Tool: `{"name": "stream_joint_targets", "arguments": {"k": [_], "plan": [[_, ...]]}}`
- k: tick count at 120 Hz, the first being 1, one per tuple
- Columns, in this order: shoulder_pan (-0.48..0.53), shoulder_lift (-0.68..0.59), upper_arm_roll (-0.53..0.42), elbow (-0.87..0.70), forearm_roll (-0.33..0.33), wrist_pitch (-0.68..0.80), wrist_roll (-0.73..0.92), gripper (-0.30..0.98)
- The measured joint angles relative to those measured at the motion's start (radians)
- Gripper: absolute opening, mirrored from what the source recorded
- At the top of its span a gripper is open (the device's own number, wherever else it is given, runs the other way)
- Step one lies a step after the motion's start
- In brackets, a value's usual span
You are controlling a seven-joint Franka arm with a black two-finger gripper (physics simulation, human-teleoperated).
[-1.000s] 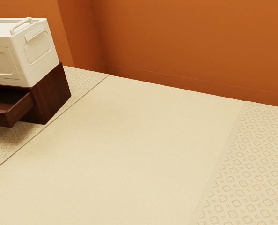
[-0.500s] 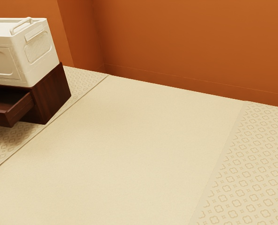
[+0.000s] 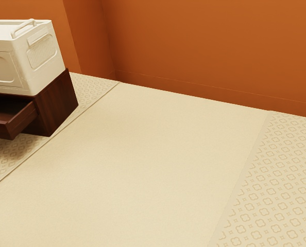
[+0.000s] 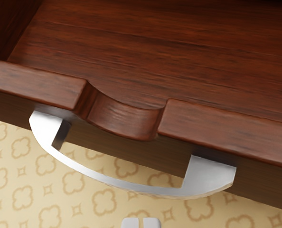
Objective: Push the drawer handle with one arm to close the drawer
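In the exterior view, nothing has visibly moved since the earlier frame: the drawer [image 3: 22, 120] stands out of its dark wood cabinet [image 3: 57, 105] just as far as before. A white crate [image 3: 37, 57] sits on the cabinet, above the drawer. The crate's weight probably helps anchor the cabinet, though a hard shove could still slide both.

In the wrist view, the bright metal handle [image 4: 131, 187] is fixed by two feet to the drawer's outer face and bows away from it, spanning the scooped notch [image 4: 124, 118] in the drawer's rim. The end effector [image 4: 141, 223] is near the handle, on the side away from the drawer, its fingertips drawn together with a thin gap and nothing between them. I see no contact with the handle.

The handle looks rigid and smooth, so a tip may skid along its curve. No grip seems needed: the best contact is the middle of the bow, pushed squarely inward. The wooden drawer should be fairly light and sturdy, but an off-centre push could make it bind.
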Motion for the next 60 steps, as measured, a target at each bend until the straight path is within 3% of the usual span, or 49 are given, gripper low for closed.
{"name": "stream_joint_targets", "arguments": {"k": [24, 60], "plan": [[0.019, 0.031, 0.0, 0.012, -0.106, 0.034, 0.063, -0.1], [0.058, 0.085, -0.004, 0.044, -0.141, 0.049, 0.149, -0.1]]}}
